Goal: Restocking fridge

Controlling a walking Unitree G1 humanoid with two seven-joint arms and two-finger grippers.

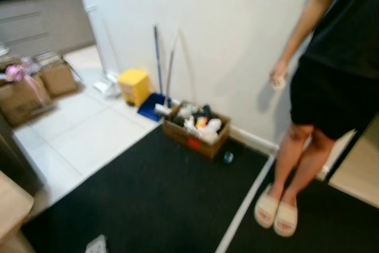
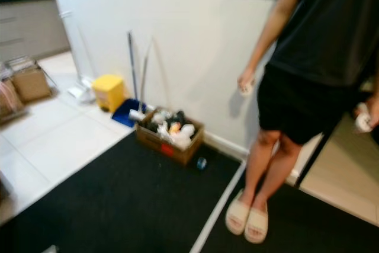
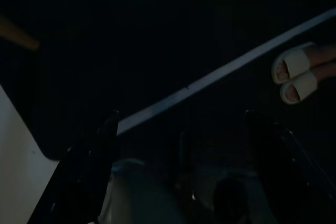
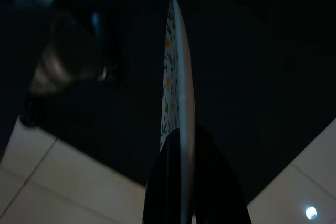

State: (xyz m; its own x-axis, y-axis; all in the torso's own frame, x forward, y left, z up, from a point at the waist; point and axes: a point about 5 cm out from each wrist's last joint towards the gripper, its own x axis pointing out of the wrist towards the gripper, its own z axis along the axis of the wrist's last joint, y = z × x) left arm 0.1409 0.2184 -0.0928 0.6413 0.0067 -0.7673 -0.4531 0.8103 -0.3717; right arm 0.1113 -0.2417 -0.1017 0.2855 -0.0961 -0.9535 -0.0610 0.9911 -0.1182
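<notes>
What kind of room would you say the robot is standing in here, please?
Probably a home kitchen or utility area. A cardboard box of bottles and packages sits on the floor against a white wall, beside a yellow bin and a blue dustpan, with cabinets behind. A person stands nearby.

- I read no text, label, brand or number anywhere.
- The red patch on the cardboard box (image 1: pixel 195 131) is too blurred to read.

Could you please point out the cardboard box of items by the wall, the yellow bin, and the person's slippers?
Cardboard box (image 1: pixel 190 140): left eye view, on its front wall.
Yellow bin (image 1: pixel 134 85): left eye view, on its front face.
Slippers (image 2: pixel 238 217): right eye view, on the strap of one.
</notes>
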